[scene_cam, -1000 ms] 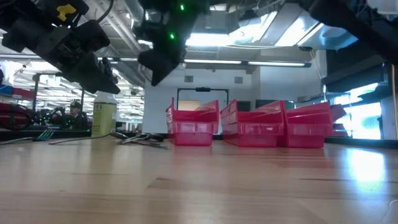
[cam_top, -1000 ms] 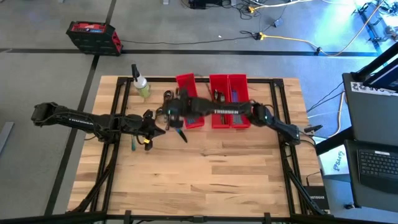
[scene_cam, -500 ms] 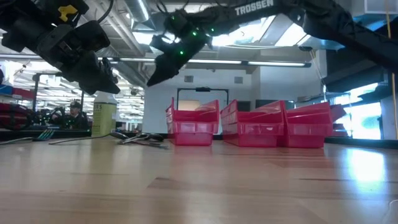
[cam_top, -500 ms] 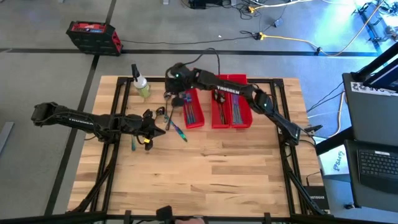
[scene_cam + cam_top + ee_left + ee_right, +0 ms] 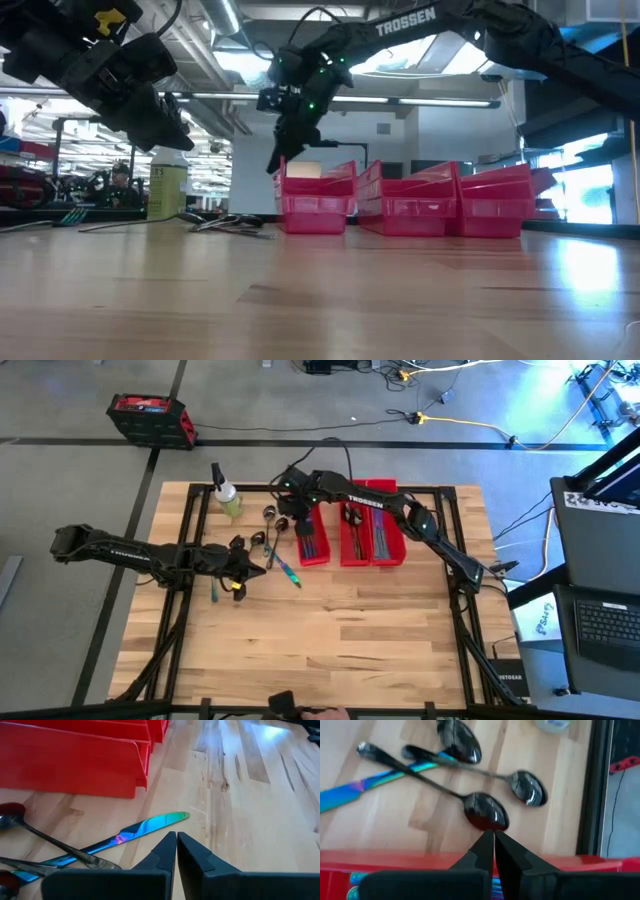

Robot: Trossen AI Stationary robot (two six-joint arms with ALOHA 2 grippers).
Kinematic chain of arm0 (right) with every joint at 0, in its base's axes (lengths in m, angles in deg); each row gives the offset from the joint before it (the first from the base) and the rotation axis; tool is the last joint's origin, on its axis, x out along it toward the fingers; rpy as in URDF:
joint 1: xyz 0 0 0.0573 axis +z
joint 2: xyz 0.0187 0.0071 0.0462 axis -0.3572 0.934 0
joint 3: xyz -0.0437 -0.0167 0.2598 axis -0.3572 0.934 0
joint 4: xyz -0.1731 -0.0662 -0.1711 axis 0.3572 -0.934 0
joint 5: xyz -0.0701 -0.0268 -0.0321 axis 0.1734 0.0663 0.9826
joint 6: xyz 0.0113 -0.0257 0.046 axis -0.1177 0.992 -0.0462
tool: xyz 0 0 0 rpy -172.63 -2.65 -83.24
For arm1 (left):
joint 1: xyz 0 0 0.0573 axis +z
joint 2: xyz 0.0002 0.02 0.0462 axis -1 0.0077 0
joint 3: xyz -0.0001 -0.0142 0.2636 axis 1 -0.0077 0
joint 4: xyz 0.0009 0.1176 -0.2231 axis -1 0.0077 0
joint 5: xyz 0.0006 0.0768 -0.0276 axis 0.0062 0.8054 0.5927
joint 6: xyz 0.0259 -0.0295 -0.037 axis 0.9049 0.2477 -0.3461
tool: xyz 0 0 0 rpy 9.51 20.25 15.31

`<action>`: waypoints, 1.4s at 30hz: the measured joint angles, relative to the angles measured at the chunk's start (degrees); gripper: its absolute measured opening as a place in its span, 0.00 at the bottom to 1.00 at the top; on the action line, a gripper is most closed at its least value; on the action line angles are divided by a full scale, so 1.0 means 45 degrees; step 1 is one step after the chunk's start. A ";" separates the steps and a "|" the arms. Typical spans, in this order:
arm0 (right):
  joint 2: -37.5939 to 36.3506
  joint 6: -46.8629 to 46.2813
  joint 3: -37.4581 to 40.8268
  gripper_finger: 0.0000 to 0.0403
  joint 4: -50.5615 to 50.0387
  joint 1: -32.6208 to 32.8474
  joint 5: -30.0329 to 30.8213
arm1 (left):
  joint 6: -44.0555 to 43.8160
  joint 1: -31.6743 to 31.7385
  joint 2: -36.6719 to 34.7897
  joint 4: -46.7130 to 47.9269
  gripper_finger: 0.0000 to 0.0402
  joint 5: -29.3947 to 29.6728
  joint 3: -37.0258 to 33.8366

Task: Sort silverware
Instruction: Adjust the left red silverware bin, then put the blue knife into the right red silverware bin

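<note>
1. Small spray bottle of yellowish liquid point(image 5: 227, 496): standing at the far left of the light wooden table point(image 5: 330, 630), upright.

2. Left gripper point(image 5: 262, 570): hovering above the table's left half, fingers pressed together, carrying nothing. The left wrist view is showing its two dark fingertips point(image 5: 167, 851) meeting just short of the tip of an iridescent blue-teal knife point(image 5: 131, 834).

3. Loose silverware: lying on the wood between the bottle and the bins. A teal-handled fork point(image 5: 214, 589) is lying near the left gripper, on its near left side. The iridescent knife point(image 5: 286, 572) is lying slantwise just right of that gripper. Dark grey round-bowled spoons point(image 5: 270, 515) are clustering farther back; in the right wrist view three of them point(image 5: 485, 810) are crossing one another, one handle lying over the knife point(image 5: 380, 779).

4. Right gripper point(image 5: 297, 526): hanging at the far left corner of the leftmost bin, above its rim, fingers closed together, empty. In the low view it point(image 5: 277, 163) is pointing down just over that bin's left edge.

5. Three long red plastic bins point(image 5: 362, 490): sitting side by side at the far centre, the right two touching, the leftmost slightly apart, each holding sorted cutlery point(image 5: 311, 543); which kind is lying in which bin I cannot tell.
</note>
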 joint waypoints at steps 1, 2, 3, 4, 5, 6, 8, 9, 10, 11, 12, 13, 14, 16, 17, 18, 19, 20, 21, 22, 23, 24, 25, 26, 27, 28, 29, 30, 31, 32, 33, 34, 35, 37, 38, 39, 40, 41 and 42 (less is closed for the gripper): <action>0.0000 -0.0004 0.0000 0.00 -0.0003 0.0004 0.0179 | -0.0038 0.0000 0.0000 -0.0009 0.00 0.0024 0.0000; -0.0009 0.0001 0.0000 0.00 -0.0036 0.0004 0.0388 | -0.0063 0.0000 0.0005 0.0002 0.00 0.0025 0.0002; -0.0029 -0.0004 0.0000 0.00 -0.0091 0.0004 0.0580 | -0.0110 0.0000 0.0005 0.0027 0.00 0.0028 0.0002; -0.0029 -0.0013 0.0000 0.00 -0.0076 0.0018 0.0716 | -0.0150 0.0000 0.0005 0.0019 0.00 0.0035 0.0005; -0.0029 -0.0014 0.0000 0.00 -0.0076 0.0019 0.0778 | -0.0180 -0.0001 0.0000 0.0015 0.00 0.0035 0.0005; -0.0032 -0.0014 0.0000 0.00 -0.0102 0.0016 0.0910 | -0.0201 -0.0005 0.0000 0.0021 0.00 0.0035 0.0005; -0.0039 -0.0019 0.0000 0.00 -0.0200 0.0002 0.1209 | -0.0348 -0.0010 0.0000 0.0034 0.00 0.0035 0.0005; -0.0045 -0.0019 0.0000 0.00 -0.0266 -0.0006 0.1333 | -0.0436 -0.0010 0.0000 0.0038 0.00 0.0035 0.0005; -0.0049 -0.0019 0.0000 0.00 -0.0336 -0.0006 0.1471 | -0.0497 -0.0010 0.0000 0.0046 0.00 0.0035 0.0005; -0.0053 -0.0023 0.0000 0.00 -0.0349 -0.0006 0.1671 | -0.0532 -0.0010 0.0000 0.0044 0.00 0.0035 0.0005; -0.0053 -0.0023 0.0000 0.00 -0.0374 -0.0006 0.1844 | -0.0541 -0.0010 0.0000 0.0044 0.00 0.0035 0.0005; -0.0053 -0.0023 0.0000 0.00 -0.0424 -0.0006 0.2003 | -0.0555 -0.0010 0.0000 0.0039 0.00 0.0035 0.0005; -0.0062 -0.0032 0.0000 0.00 -0.0516 -0.0006 0.2194 | -0.0573 -0.0010 0.0000 0.0044 0.00 0.0035 0.0005; -0.0076 -0.0056 -0.0011 0.00 -0.0886 -0.0009 0.2418 | -0.0593 -0.0010 0.0000 0.0044 0.00 0.0035 0.0005; -0.0090 -0.0078 -0.0024 0.00 -0.1136 -0.0020 0.2431 | -0.0659 -0.0010 0.0000 0.0044 0.00 0.0035 0.0005; -0.0102 -0.0123 -0.0027 0.00 -0.1415 -0.0016 0.2445 | -0.0675 -0.0010 0.0000 0.0044 0.00 0.0035 0.0005; -0.0117 -0.0224 -0.0031 0.00 -0.1661 -0.0006 0.2460 | -0.0680 -0.0010 0.0000 0.0046 0.00 0.0035 0.0005; -0.0135 -0.0365 -0.0039 0.00 -0.1880 -0.0006 0.2487 | -0.0680 -0.0010 0.0000 0.0049 0.00 0.0035 0.0005; -0.0179 -0.0494 -0.0038 0.00 -0.2065 -0.0006 0.2484 | -0.0679 -0.0010 0.0000 0.0044 0.00 0.0035 0.0005; -0.0201 -0.0649 -0.0034 0.00 -0.2251 -0.0004 0.2458 | -0.0675 -0.0010 0.0000 0.0049 0.00 0.0035 0.0005; -0.0250 -0.0761 -0.0024 0.00 -0.2332 0.0009 0.2398 | -0.0661 -0.0010 0.0000 0.0054 0.00 0.0040 0.0005; -0.0297 -0.0841 -0.0014 0.00 -0.2389 0.0014 0.2385 | -0.0615 -0.0010 0.0000 0.0049 0.00 0.0035 0.0005; -0.0330 -0.0945 0.0000 0.00 -0.2413 0.0028 0.2375 | -0.0559 -0.0010 0.0000 0.0057 0.00 0.0035 0.0005; -0.0367 -0.1007 0.0009 0.00 -0.2450 0.0028 0.2352 | -0.0525 -0.0010 0.0000 0.0058 0.00 0.0040 0.0005; -0.0416 -0.1032 0.0019 0.00 -0.2519 0.0037 0.2333 | -0.0520 -0.0010 0.0000 0.0054 0.00 0.0043 0.0005; -0.0476 -0.1042 0.0029 0.00 -0.2602 0.0085 0.2292 | -0.0517 -0.0010 0.0000 0.0058 0.00 0.0095 0.0005; -0.0550 -0.1056 0.0033 0.00 -0.2717 0.0095 0.2288 | -0.0513 -0.0010 0.0000 0.0054 0.00 0.0177 0.0005; -0.0613 -0.1132 0.0037 0.00 -0.2813 0.0147 0.2288 | -0.0510 -0.0010 0.0000 0.0055 0.00 0.0270 0.0005; -0.0683 -0.1288 0.0039 0.00 -0.2815 0.0203 0.2292 | -0.0510 -0.0010 0.0000 0.0058 0.00 0.0346 0.0005; -0.0775 -0.1396 0.0039 0.00 -0.2724 0.0268 0.2288 | -0.0506 -0.0010 0.0000 0.0052 0.00 0.0409 0.0005; -0.0845 -0.1476 0.0039 0.00 -0.2568 0.0366 0.2261 | -0.0510 -0.0010 0.0000 0.0045 0.00 0.0506 0.0005; -0.0915 -0.1510 0.0039 0.00 -0.2285 0.0483 0.2099 | -0.0510 -0.0010 0.0000 0.0058 0.00 0.0600 0.0005; -0.0997 -0.1506 0.0039 0.00 -0.1943 0.0632 0.1875 | -0.0515 -0.0010 0.0000 0.0049 0.00 0.0699 0.0005; -0.1112 -0.1395 0.0039 0.00 -0.1107 0.1049 0.1586 | -0.0515 -0.0010 0.0001 0.0054 0.00 0.0801 0.0005; -0.1154 -0.1349 0.0038 0.00 -0.0679 0.1300 0.1558 | -0.0515 -0.0010 0.0000 0.0045 0.00 0.0802 0.0005; -0.1176 -0.1333 0.0034 0.00 -0.0323 0.1557 0.1544 | -0.0515 -0.0010 0.0000 0.0055 0.00 0.0802 0.0005; -0.1185 -0.1243 0.0024 0.00 -0.0092 0.1814 0.1535 | -0.0520 -0.0010 0.0003 0.0055 0.00 0.0802 0.0005; -0.1190 -0.1004 0.0024 0.00 -0.0135 0.2091 0.1621 | -0.0515 -0.0010 0.0002 0.0049 0.00 0.0802 0.0005; -0.1186 -0.0764 0.0028 0.00 -0.0378 0.2387 0.1923 | -0.0527 -0.0010 0.0000 0.0056 0.00 0.0802 0.0005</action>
